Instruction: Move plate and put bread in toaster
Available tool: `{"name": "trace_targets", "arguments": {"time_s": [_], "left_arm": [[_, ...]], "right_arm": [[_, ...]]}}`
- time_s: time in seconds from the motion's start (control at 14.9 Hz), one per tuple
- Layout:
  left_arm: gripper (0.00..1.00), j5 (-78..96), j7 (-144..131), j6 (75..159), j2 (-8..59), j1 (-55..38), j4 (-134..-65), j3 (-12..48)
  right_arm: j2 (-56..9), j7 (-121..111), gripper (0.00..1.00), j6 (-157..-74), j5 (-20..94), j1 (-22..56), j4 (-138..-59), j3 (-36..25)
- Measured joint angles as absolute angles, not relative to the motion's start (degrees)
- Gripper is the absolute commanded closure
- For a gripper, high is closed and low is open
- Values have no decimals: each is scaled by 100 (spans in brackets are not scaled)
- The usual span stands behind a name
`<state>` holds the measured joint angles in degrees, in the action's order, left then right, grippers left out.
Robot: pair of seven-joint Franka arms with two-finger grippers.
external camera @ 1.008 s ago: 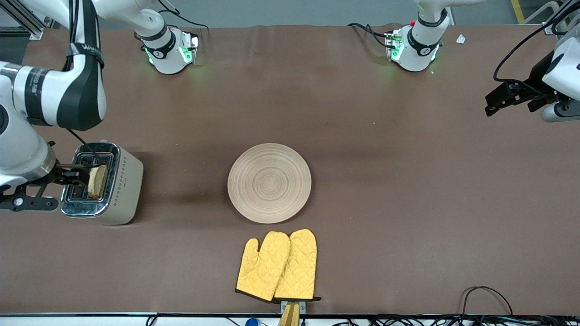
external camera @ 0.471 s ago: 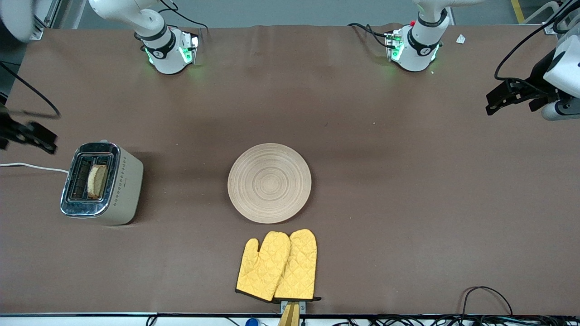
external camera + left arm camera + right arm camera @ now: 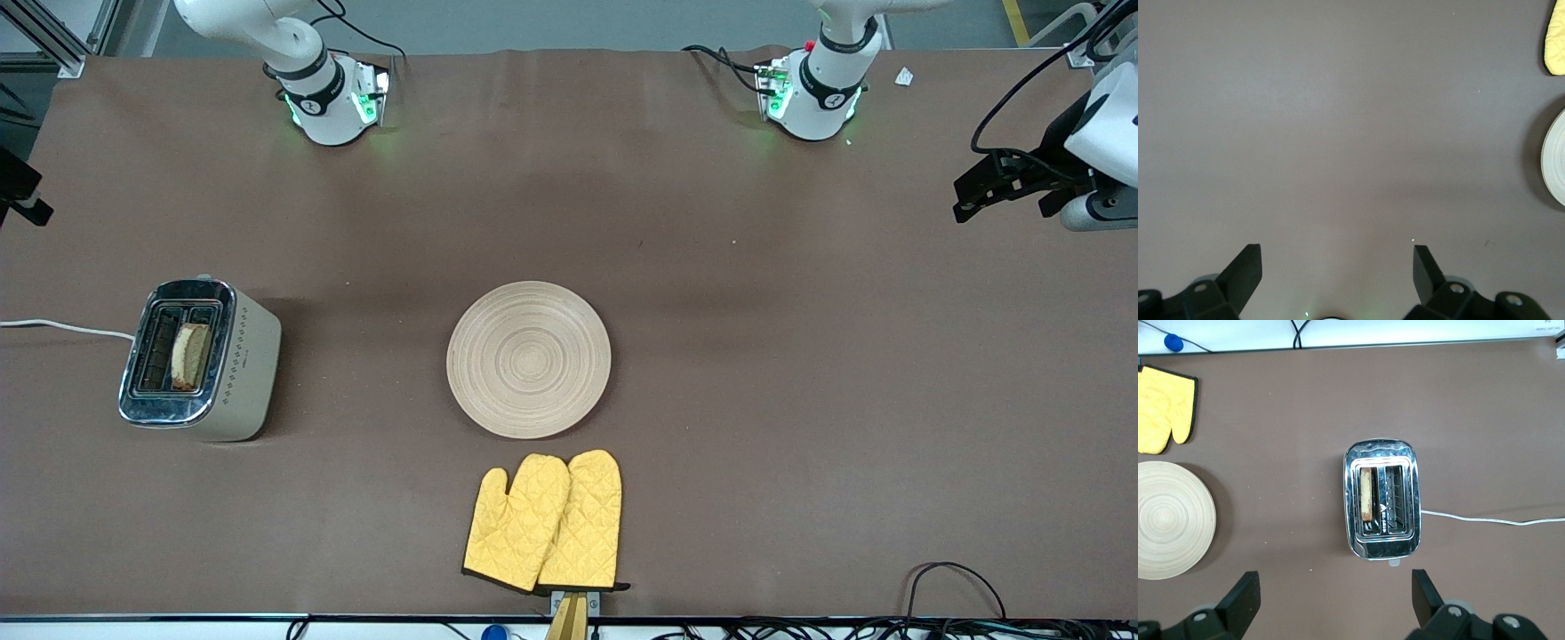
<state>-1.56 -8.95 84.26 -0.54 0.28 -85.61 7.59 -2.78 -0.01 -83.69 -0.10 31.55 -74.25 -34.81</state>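
**Q:** Front view — status of the task items?

**A:** Plate [image 3: 528, 359] flat at mid-frame, bare. Toaster [image 3: 242, 366] at the same height in the frame, well apart from the plate, toward the right arm's end of the table [image 3: 800, 400]. Bread [image 3: 190, 356] upright in the slot on the plate's side, top crust showing above the chrome. Oven mitts [image 3: 544, 523] in the lower centre of the frame, just beside the plate's rim.

**Q:** Grippers in that view?

**A:** Right gripper [image 3: 25, 191] over the table edge at its own end, mostly cut off by the frame. Left gripper [image 3: 971, 197] over the table at its own end; waiting.

**Q:** Left wrist view?

**A:** Fingers [image 3: 1245, 267] spread wide, nothing held. Bare table below, with only slivers of plate and mitt in shot.

**Q:** Right wrist view?

**A:** Fingers [image 3: 1245, 590] spread wide, empty. Toaster seen from high above, second slot vacant, white cord [image 3: 1485, 519] trailing away from the plate.

**Q:** Step in hand, and how to do it well?

**A:** Judged complete apart from parking the arms. Hold height while clearing — avoid dipping toward the cord or nudging the toaster. Confirm the slice sits square in its slot before finishing.
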Motion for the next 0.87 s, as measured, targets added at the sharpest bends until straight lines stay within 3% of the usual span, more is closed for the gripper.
{"name": "trace_targets", "arguments": {"time_s": [0.2, 0.47, 0.87], "left_arm": [[0, -156, -895, 8426, -54, 28, -8562, 759], [0, -156, -895, 8426, -53, 27, -8562, 760], [0, -156, -893, 8425, -45, 26, -8563, 761]], "right_arm": [[-280, -141, 0, -8188, -3, 3021, -7453, -3409], [-162, -272, 0, -7964, 154, 1308, -7451, -1889], [-130, -312, 0, -7961, 216, 802, -7451, -1356]]}}
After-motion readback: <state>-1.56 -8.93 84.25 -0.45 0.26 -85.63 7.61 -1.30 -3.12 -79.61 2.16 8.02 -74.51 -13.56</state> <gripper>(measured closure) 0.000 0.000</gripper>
